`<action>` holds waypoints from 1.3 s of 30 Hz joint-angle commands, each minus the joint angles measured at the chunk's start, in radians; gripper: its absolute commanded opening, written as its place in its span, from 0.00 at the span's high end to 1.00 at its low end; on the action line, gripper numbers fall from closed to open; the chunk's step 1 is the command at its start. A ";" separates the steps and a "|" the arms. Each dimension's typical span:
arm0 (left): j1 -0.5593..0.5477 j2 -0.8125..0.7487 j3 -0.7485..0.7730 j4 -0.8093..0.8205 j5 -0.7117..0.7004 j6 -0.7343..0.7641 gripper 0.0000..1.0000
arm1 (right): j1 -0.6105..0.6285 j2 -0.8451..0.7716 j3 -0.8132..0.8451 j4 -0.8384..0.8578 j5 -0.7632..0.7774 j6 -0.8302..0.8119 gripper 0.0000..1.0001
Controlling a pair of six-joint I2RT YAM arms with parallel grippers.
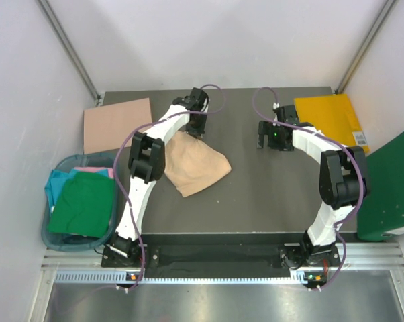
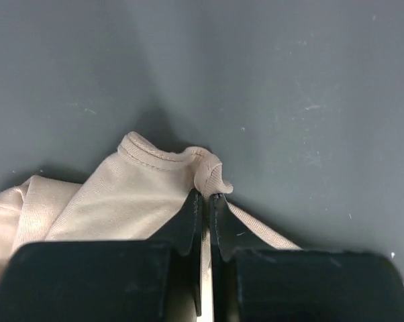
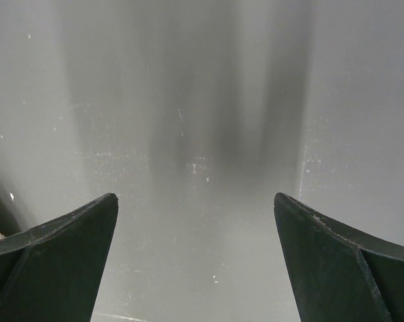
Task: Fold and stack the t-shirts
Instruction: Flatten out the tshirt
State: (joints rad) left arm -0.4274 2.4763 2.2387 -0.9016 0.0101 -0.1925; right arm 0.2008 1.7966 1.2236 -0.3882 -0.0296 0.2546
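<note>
Starting the fold: pinching the hemmed far edge of the beige shirt (image 1: 198, 164), crumpled left of centre on the table (image 1: 276, 194), in the left gripper (image 2: 205, 201), jaws shut on cloth, with the right gripper (image 3: 195, 221) spread wide over bare surface, holding nothing. Next, probably: lifting and drawing that edge out flat, with a second grasp from the right. In the bin (image 1: 46, 231) beside the left edge: green shirt (image 1: 84, 208) over pink shirt (image 1: 91, 171) and teal shirt (image 1: 56, 182), unfolded.

No writing, brand or number could be read anywhere, and the small white label (image 1: 361, 139) on the yellow sheet (image 1: 323, 114) just right of the right pincer (image 1: 272, 143) was too small to make out.
</note>
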 commanded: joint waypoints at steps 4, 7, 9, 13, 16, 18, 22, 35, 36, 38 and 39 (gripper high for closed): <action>-0.014 -0.127 0.022 -0.014 -0.133 0.002 1.00 | 0.012 -0.013 -0.009 0.035 -0.007 -0.006 0.00; -0.013 -0.203 0.018 -0.016 -0.198 0.001 1.00 | 0.014 -0.017 -0.016 0.046 -0.010 0.000 0.00; -0.014 -0.284 0.018 -0.010 -0.214 -0.008 1.00 | 0.014 -0.023 -0.018 0.040 -0.010 0.003 0.00; -0.014 -0.454 -0.030 0.076 -0.187 -0.086 1.00 | 0.012 -0.028 -0.007 0.035 -0.010 0.002 0.00; -0.013 -0.508 -0.024 0.161 -0.040 -0.104 1.00 | 0.014 -0.032 0.008 0.032 -0.012 0.002 0.00; -0.016 -0.488 0.027 0.187 0.187 -0.128 1.00 | 0.014 -0.029 0.030 0.028 -0.012 0.000 0.00; -0.065 -0.348 0.292 0.229 0.485 -0.247 1.00 | -0.012 -0.016 0.062 0.014 0.004 0.026 0.00; 0.084 -0.533 0.198 0.792 0.855 -0.739 1.00 | -0.159 -0.059 -0.002 0.040 0.022 0.040 0.00; 0.111 -0.549 0.199 0.797 0.855 -0.763 1.00 | -0.167 -0.059 -0.007 0.040 0.022 0.040 0.00; 0.200 -0.582 0.238 0.796 0.837 -0.785 1.00 | -0.170 -0.048 -0.004 0.041 0.019 0.041 0.00; 0.229 -0.589 0.266 0.788 0.829 -0.801 1.00 | -0.173 -0.043 -0.003 0.040 0.020 0.041 0.00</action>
State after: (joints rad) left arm -0.3370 2.0487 2.4313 -0.2832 0.8265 -0.8818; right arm 0.0364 1.7866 1.2221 -0.3820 -0.0139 0.2890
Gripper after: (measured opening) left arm 0.032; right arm 0.996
